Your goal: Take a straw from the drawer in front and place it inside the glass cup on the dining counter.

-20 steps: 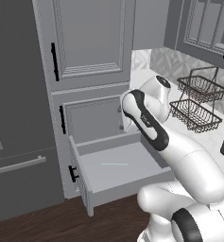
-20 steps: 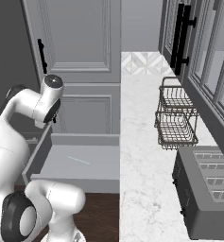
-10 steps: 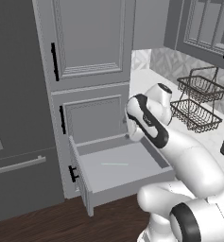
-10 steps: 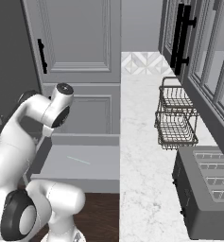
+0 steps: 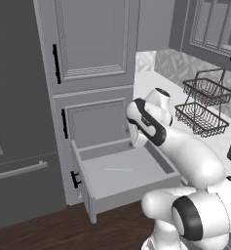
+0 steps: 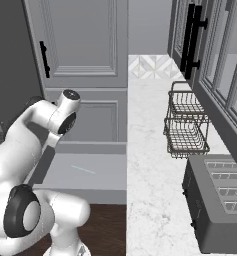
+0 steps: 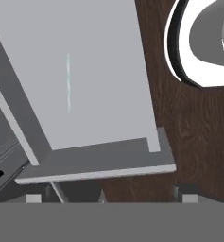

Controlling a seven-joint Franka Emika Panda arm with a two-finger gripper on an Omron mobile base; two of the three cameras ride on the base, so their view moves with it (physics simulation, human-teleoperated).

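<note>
- Arm point(image 5: 185, 146) bends forward over the open drawer point(image 5: 131, 188); hand end mostly hidden behind the arm in the right base view, but showing below the wrist in the left one.
- Fingers point(image 7: 108, 197): two tips barely show at the bottom of the hand view, set wide apart, nothing between them.
- Drawer pulled out of the lower cabinet front, black bar handle point(image 5: 76, 179) on its front panel, pale grey floor inside.
- Straw point(image 5: 118, 169) lies flat on the drawer floor, roughly mid-floor, clear of all four walls. Same straw in the right base view point(image 6: 83, 169) and as a thin pale line in the hand view point(image 7: 68, 82).
- Hand view looks down into the drawer; front wall point(image 7: 104, 163) lies between the fingers and the straw, dark wood floor point(image 7: 189, 127) beside it.
- Desk point(image 6: 155, 165) to the right of the drawer: marble top, toaster point(image 6: 217, 200) at the near end, wire baskets point(image 6: 186, 127) further back by the wall.
- Tall cabinet door point(image 5: 90, 39) above the drawer, shut.
</note>
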